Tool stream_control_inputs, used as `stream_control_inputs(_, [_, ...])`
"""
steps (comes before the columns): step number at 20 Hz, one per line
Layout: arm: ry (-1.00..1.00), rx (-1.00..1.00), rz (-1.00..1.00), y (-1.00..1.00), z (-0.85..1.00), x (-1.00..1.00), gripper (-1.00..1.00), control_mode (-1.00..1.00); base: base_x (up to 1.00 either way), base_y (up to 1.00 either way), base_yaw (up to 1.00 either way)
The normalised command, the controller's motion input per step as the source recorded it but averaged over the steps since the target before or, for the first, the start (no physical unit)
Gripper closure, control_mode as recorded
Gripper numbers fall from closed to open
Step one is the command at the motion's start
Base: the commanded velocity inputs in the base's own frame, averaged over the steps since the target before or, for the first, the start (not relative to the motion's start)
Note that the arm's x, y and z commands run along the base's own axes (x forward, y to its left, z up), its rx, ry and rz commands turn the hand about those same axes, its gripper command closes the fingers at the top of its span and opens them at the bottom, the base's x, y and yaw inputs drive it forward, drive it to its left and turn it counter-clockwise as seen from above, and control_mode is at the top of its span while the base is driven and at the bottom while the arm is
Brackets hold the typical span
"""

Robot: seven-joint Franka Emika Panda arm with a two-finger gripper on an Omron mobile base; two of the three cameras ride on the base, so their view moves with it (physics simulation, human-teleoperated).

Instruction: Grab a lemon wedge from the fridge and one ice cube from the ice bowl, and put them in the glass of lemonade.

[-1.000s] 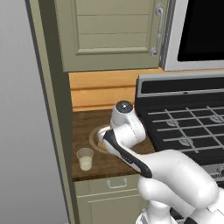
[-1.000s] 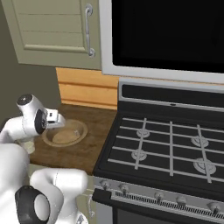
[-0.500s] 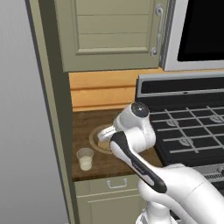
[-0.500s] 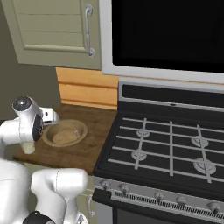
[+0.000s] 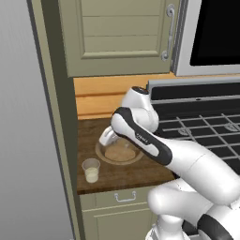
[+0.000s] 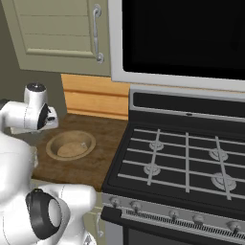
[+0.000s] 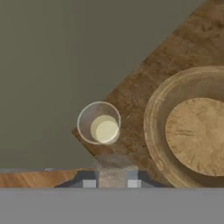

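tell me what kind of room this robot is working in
A home kitchen, rendered rather than real. A black gas stove with burner grates sits beside a wooden counter, beige cabinets hang above, and a wooden bowl and a glass of lemonade stand on the counter.

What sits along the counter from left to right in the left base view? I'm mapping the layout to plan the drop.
Fridge side → glass → bowl → stove.
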Motion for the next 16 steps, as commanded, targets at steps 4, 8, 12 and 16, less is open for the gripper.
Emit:
stream_control_inputs(4, [0.22,-0.14,0.0,0.3,-0.38,0.03,1.0,-1.0,0.0,0.0,0.0])
stream_control_inputs(8, [0.14,-0.11,0.0,0.34,-0.55,0.12,1.0,-1.0,0.0,0.0,0.0])
stream_control_inputs(12, [0.03,-0.03,0.0,0.1,-0.43,0.08,1.0,-1.0,0.0,0.0,0.0])
stream_control_inputs(16, [0.0,-0.03,0.0,0.08,-0.12,0.0,1.0,-1.0,0.0,0.0,0.0])
